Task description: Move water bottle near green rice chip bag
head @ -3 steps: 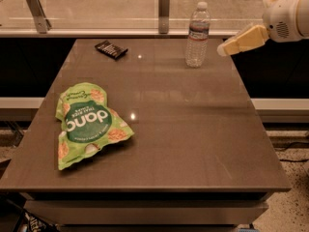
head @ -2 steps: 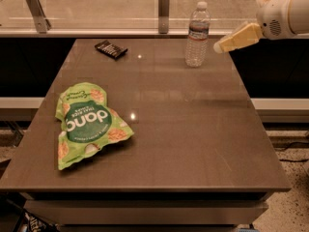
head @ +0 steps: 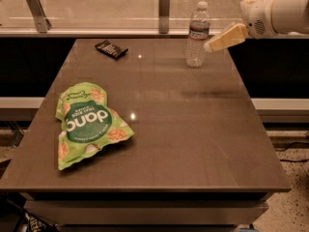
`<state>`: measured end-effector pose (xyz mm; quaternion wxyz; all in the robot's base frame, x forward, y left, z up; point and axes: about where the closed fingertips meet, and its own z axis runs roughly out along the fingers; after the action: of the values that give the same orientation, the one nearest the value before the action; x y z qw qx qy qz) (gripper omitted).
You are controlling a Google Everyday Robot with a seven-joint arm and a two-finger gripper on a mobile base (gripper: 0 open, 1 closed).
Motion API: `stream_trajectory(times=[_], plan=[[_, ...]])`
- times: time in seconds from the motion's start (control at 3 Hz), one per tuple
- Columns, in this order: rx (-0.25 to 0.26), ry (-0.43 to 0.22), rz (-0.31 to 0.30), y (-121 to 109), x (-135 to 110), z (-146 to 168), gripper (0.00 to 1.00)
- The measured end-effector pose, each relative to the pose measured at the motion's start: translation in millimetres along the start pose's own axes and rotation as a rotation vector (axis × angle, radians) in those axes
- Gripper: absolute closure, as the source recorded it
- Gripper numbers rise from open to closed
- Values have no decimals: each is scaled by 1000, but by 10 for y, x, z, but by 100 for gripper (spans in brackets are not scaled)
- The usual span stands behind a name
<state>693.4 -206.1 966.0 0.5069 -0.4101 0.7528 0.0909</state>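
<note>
Jaws: they show only as one tan wedge, so you cannot tell whether they are spread or pressed together. The gripper [head: 210, 45] is at the far right of the desk [head: 193, 129]. Its tip is level with the label band of the water bottle [head: 198, 35] and just beside the bottle's right flank. Contact cannot be confirmed.

The approach comes in from the side, sloping slightly down. Judged reason: a grasp across the body suits a standing bottle and leaves the cap clear.

The water bottle stands upright near the far right edge, long axis vertical, white cap up.

The green rice chip bag [head: 87, 122] lies flat at the near left, well apart from the bottle. Its long axis runs far to near, and its lettering is inverted in this view.

A small black packet [head: 111, 49] lies at the far left, apart from both.

Expect a diagonal carry toward the near left; keep the bottle vertical.
</note>
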Motion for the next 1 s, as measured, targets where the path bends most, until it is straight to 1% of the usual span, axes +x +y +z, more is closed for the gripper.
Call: stream_trajectory(times=[0.67,1.0], plan=[[-56,-36,0,-80,-159,306,0],[-77,-38,46,-72,-164,417,0]])
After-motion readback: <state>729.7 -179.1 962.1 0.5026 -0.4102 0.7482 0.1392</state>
